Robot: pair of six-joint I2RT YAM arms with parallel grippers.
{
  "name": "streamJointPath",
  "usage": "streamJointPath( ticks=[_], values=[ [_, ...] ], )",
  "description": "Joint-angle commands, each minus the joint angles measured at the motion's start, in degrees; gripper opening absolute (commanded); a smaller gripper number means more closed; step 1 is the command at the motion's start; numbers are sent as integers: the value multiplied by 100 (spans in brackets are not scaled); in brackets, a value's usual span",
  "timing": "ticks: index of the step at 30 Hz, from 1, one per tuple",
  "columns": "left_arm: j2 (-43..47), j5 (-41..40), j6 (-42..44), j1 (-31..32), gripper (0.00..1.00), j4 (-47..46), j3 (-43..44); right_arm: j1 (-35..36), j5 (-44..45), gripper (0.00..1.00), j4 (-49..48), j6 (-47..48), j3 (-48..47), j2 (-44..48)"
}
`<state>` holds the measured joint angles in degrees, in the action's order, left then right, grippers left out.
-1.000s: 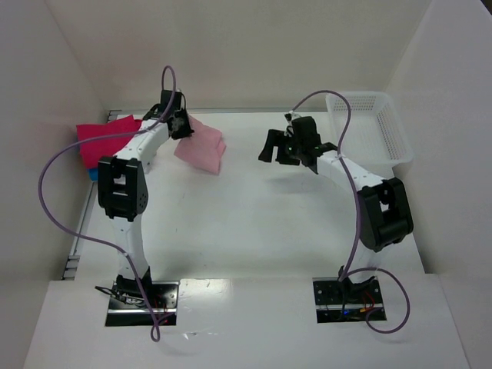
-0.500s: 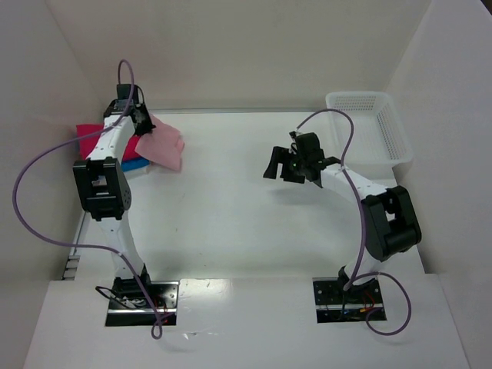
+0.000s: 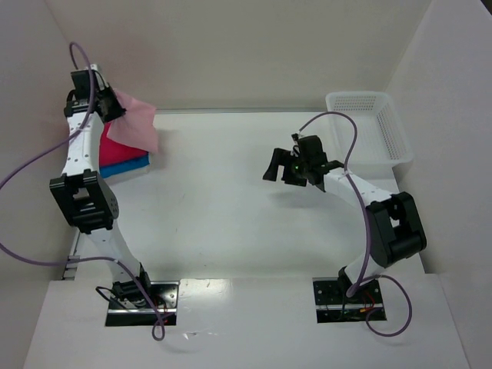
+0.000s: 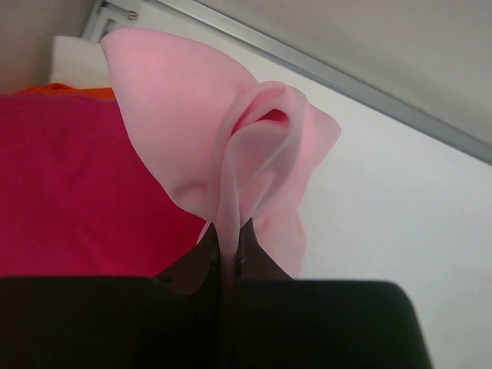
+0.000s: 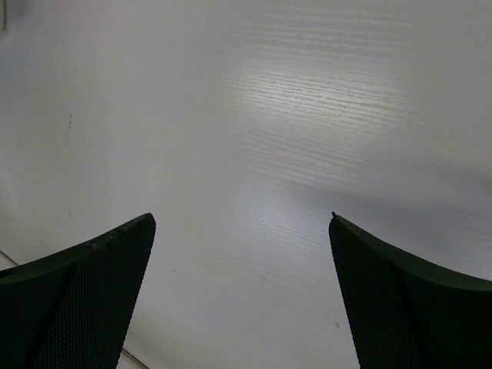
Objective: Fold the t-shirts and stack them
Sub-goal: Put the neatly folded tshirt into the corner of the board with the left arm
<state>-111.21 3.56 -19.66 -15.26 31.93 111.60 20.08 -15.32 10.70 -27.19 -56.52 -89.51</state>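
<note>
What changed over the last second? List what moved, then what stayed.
The left pincer, shut on the light pink t-shirt, swung it left, from the table right of the folded magenta t-shirt and blue t-shirt to above them. The right pincer, open and empty, drifted slightly nearer its base. The two folded t-shirts and the basket stayed put.

Basket (image 3: 355, 94) on a white surface (image 3: 231, 219), walls all round.
The white mesh basket sits in the far right corner, beside the right wall (image 3: 453, 115). A grey rail (image 4: 307, 66) runs along the surface's back edge.
</note>
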Motion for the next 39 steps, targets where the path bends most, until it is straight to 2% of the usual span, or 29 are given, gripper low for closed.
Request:
streamJointPath(
  ticks=[1, 13, 16, 19, 23, 25, 28, 29, 31, 32, 34, 39],
  values=[
    [604, 244, -213, -347, 0, -337, -270, -21, 11, 99, -200, 3, 106, 285],
    [828, 919, -451, -1225, 0, -847, -1371, -21, 567, 99, 70, 3, 106, 567],
    [593, 866, -451, -1225, 0, -847, -1395, -21, 772, 99, 152, -67, 106, 671],
    [504, 368, -542, -1260, 1, -776, -1395, -21, 1030, 99, 204, -172, 141, 951],
    [462, 434, -635, -1453, 8, -864, -1475, -153, 1160, 99, 370, -252, 176, 1128],
    [329, 462, -635, -1515, 17, -839, -1332, -153, 1110, 99, 398, -277, 176, 1154],
    [309, 409, -635, -1515, 38, -812, -1264, -153, 1049, 99, 345, -329, 176, 1251],
    [374, 368, -668, -1515, 48, -812, -1264, -153, 1081, 99, 345, -357, 176, 1280],
    [554, 269, -705, -1515, 72, -864, -1316, -153, 1119, 99, 398, -409, 176, 1383],
    [607, 268, -705, -1515, 80, -864, -1316, -153, 1147, 99, 398, -410, 176, 1415],
    [697, 373, -705, -1515, 86, -864, -1207, -153, 1180, 99, 398, -410, 148, 1506],
    [1101, 594, -569, -1515, 94, -864, -1088, -153, 1417, 99, 600, -410, -8, 1582]
  ],
)
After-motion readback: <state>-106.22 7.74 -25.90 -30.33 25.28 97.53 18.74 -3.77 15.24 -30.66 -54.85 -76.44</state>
